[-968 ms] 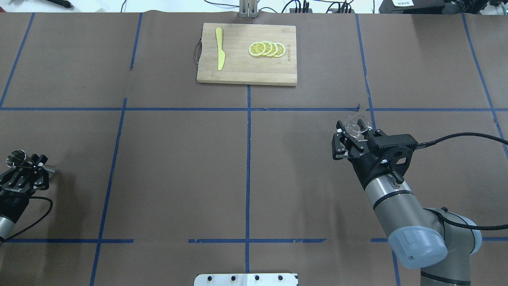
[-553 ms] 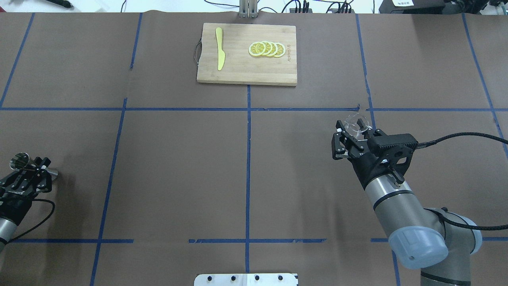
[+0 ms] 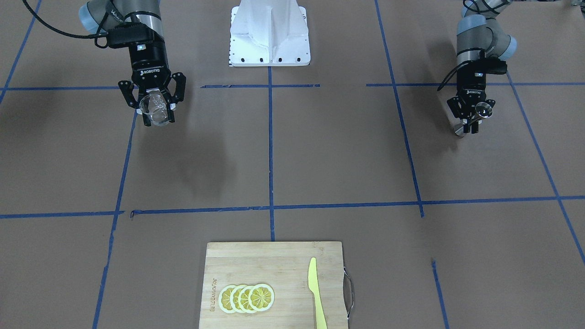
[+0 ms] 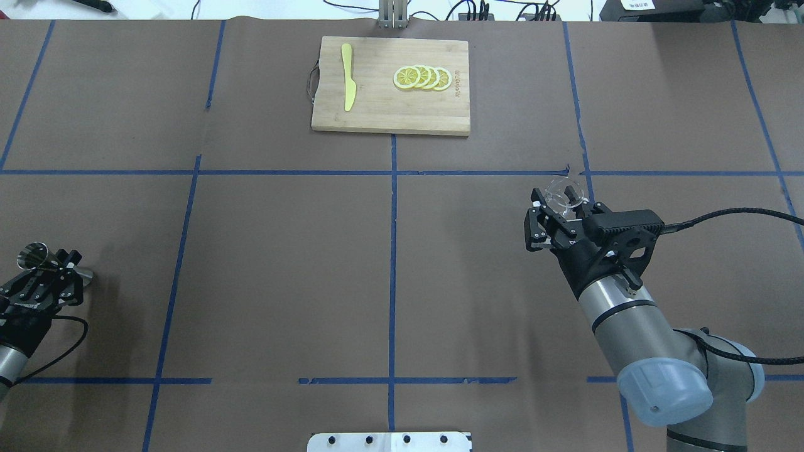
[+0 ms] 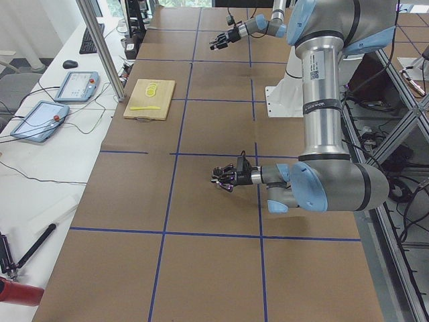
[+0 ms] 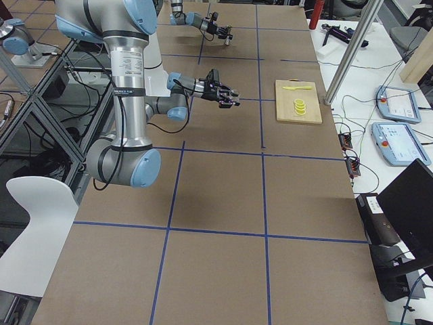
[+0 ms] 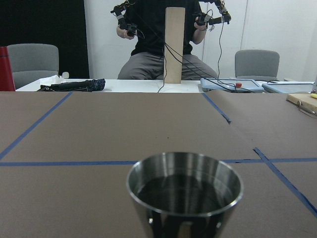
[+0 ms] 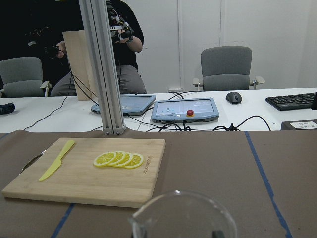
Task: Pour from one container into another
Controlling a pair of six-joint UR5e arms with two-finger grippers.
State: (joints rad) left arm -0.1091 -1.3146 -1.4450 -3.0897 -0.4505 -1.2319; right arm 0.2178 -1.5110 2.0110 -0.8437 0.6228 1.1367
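The clear glass tumbler sits between the fingers of my right gripper, which is shut on it above the table's right half. In the front-facing view the tumbler and the right gripper are at upper left. Its rim fills the bottom of the right wrist view. My left gripper at the table's far left is shut on the waist of the silver metal jigger, low over the table. The jigger is strongly tilted, with its open cup facing up and to the side. The two containers are far apart.
A wooden cutting board lies at the far centre with several lemon slices and a yellow knife on it. The robot's white base plate is at the near edge. Blue tape lines cross the brown table cover.
The left gripper has carried the jigger a little lower and toward the robot. The right gripper and the tumbler have barely moved.
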